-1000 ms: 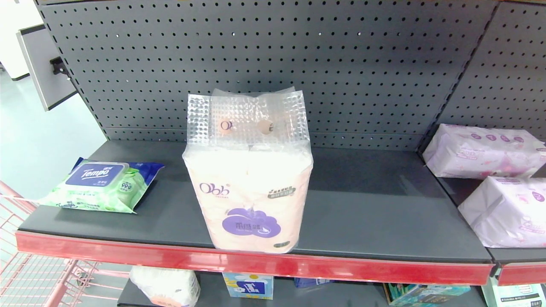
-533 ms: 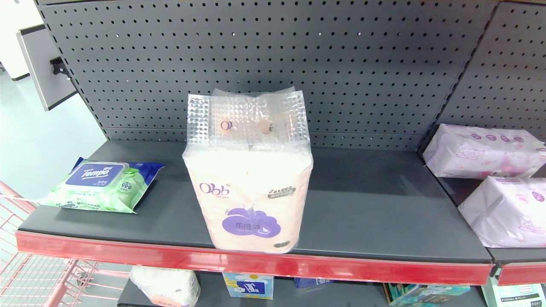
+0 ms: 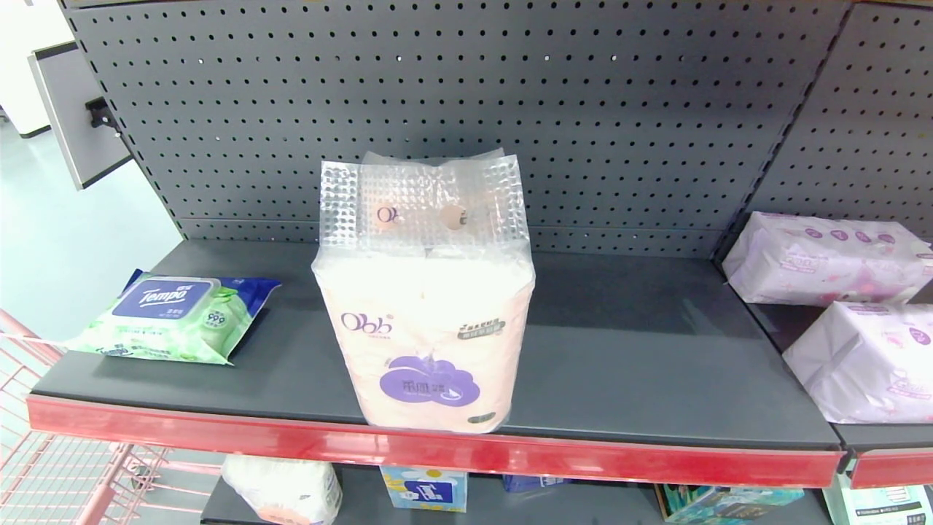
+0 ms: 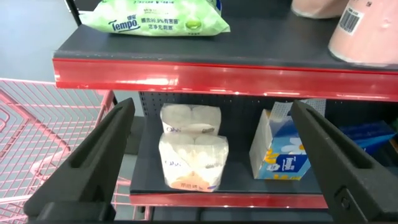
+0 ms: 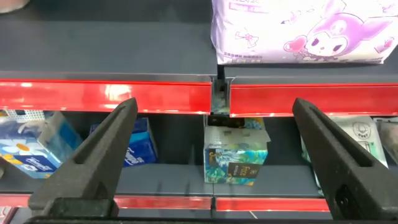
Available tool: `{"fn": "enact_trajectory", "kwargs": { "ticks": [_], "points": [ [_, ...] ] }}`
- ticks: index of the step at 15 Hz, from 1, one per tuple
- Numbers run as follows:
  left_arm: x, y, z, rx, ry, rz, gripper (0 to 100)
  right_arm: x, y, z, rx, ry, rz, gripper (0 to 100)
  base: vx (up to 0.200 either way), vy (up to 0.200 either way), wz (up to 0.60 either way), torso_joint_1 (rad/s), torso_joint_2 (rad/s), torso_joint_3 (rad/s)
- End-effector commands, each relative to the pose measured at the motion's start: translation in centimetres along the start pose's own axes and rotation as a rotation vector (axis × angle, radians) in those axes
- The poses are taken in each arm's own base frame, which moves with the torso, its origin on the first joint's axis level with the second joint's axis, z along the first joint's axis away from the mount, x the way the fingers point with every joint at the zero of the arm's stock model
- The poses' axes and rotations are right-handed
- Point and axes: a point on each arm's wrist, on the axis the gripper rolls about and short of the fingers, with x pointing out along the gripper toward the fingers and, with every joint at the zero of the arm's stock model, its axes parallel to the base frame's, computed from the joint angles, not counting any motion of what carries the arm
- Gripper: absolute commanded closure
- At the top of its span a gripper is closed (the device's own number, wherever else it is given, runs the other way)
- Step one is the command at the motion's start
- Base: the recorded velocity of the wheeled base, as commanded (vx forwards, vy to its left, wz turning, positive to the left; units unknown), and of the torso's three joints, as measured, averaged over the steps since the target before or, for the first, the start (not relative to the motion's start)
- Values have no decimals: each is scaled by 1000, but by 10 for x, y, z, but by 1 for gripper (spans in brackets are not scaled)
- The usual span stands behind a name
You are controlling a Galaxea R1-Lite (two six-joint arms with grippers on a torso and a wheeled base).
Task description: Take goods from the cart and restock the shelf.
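Both claws are spread wide with nothing in them. Left claw (image 4: 212,106) hangs in front of the red strip (image 3: 437,445) on the shelf (image 3: 641,350), towards the strip's left end. Right claw (image 5: 214,102) hangs in front of the strip's right end, where it meets the next section.

So where's the stock? Two toilet roll packs stand upright just behind the middle of the strip, one behind the other, the front one's base right at the front edge. A wet wipes pack (image 3: 171,317) lies flat behind the strip's left end. Two purple tissue packs (image 3: 824,259) sit past the right end, on the neighbouring section. Behind the strip to the right of the roll packs it's just bare shelf. Below the strip, the lower level has more rolls (image 4: 191,155) and a blue tissue box (image 4: 280,155).

The pink wire cart (image 3: 44,467) pokes in below and beyond the strip's left end, and I can't make out what's in it.

My read: we're between items, with nothing in hand and goods already up. The next move would be swinging an arm out to the cart beyond the strip's left end, probably the left one since it's nearer, then grabbing a pack. These soft plastic wraps look squishy and slippery, so I'd pinch across the body rather than loose film.
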Motion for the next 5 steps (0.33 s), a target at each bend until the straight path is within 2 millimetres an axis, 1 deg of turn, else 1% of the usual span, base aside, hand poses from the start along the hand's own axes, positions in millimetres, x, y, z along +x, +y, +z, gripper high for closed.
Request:
{"fn": "enact_trajectory", "kwargs": {
  "ticks": [1,5],
  "points": [
    [0,0,0,0,-1,0,0,0,0,0,0,2,2,0,0,0,0,0,0,0],
    [0,0,0,0,-1,2,0,0,0,0,1,2,0,0,0,0,0,0,0,0]
  ]
}}
